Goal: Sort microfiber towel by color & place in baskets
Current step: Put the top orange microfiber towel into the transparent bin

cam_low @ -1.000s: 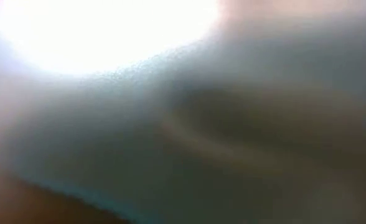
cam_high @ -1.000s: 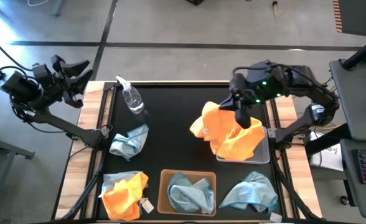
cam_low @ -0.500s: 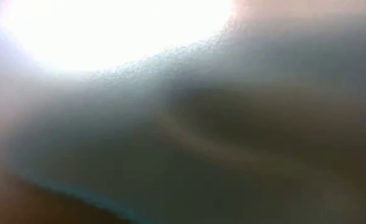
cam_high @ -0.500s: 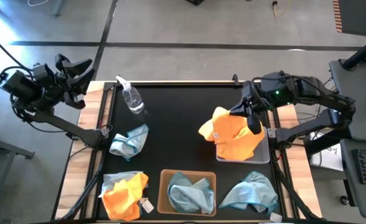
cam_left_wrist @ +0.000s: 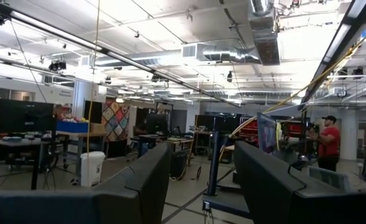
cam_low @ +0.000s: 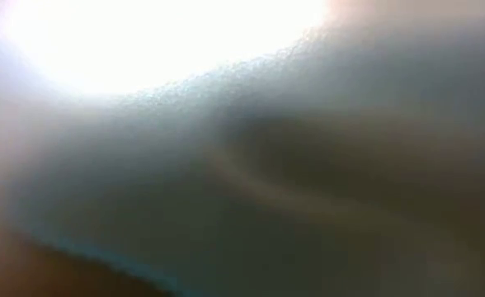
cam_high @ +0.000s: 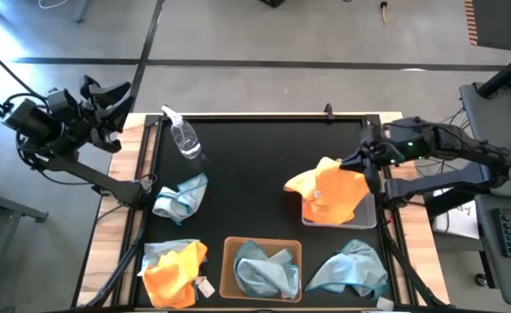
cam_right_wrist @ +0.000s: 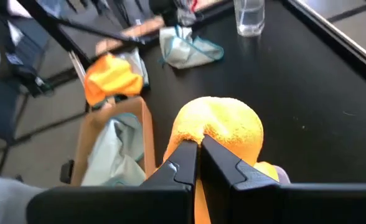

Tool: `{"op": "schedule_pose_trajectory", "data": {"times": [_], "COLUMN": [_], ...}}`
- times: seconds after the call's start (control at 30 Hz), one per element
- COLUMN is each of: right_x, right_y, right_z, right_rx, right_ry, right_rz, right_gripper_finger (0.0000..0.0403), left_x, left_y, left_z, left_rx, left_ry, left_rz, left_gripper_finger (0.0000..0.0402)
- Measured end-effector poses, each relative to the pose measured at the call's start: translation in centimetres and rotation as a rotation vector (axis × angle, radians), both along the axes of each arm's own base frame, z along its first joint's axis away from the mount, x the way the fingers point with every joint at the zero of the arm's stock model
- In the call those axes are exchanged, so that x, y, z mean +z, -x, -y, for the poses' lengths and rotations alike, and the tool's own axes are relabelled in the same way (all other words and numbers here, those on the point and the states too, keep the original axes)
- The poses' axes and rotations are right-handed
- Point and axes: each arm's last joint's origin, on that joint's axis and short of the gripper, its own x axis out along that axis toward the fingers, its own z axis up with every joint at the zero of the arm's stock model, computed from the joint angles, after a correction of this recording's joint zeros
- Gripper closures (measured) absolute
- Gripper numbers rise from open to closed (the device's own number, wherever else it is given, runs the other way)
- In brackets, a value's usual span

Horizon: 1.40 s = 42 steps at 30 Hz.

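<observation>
We see a fuzzy orange cloth (cam_right_wrist: 217, 127), a matt black worktop (cam_high: 255, 148) with wood edges, and a clear plastic bottle (cam_high: 184, 137).

- I have the right arm reaching in from the table's right edge, forearm roughly level, wrist at the right side of the black mat.
- My right gripper (cam_high: 366, 165) has its fingers (cam_right_wrist: 182, 163) pressed together, pinching a fold of the orange towel (cam_high: 329, 187).
- I have the left arm parked off the table's far-left corner, folded back, wrist raised and pointing out into the room.
- My left gripper (cam_high: 108, 94) has its fingers (cam_left_wrist: 142, 180) spread apart, holding nothing.
</observation>
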Motion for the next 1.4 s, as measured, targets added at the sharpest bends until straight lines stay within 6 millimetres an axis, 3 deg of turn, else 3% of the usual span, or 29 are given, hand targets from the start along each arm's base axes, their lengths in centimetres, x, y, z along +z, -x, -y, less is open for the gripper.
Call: {"op": "schedule_pose_trajectory", "data": {"times": [0.13, 0.27, 0.6, 0.83, 1.4], "right_x": [0.8, 1.3, 0.7, -1.3, -9.4], "right_y": [3.9, 6.2, 11.1, 11.3, 6.8], "right_z": [-0.2, -0.2, -0.4, -0.4, -0.3], "right_rx": [-0.022, -0.071, -0.087, -0.11, -0.132], "right_ry": [0.003, 0.028, -0.004, -0.06, -0.189], "right_rz": [0.197, 0.323, 0.391, 0.28, -0.055], "right_gripper_finger": [0.0394, 0.0394, 0.0394, 0.0394, 0.0394], "left_x": [0.0, 0.0, -0.1, -0.2, 0.1], "left_y": [-0.5, -0.9, -1.7, -2.3, -2.5], "left_z": [0.2, 0.3, 0.6, 0.8, 0.9], "left_rx": [0.0, 0.0, 0.0, 0.002, 0.021], "left_ry": [-0.002, -0.004, -0.009, -0.016, -0.048], "left_rz": [-0.006, -0.013, -0.026, -0.038, -0.032], "left_gripper_finger": [0.0237, 0.0237, 0.0237, 0.0237, 0.0237]}}
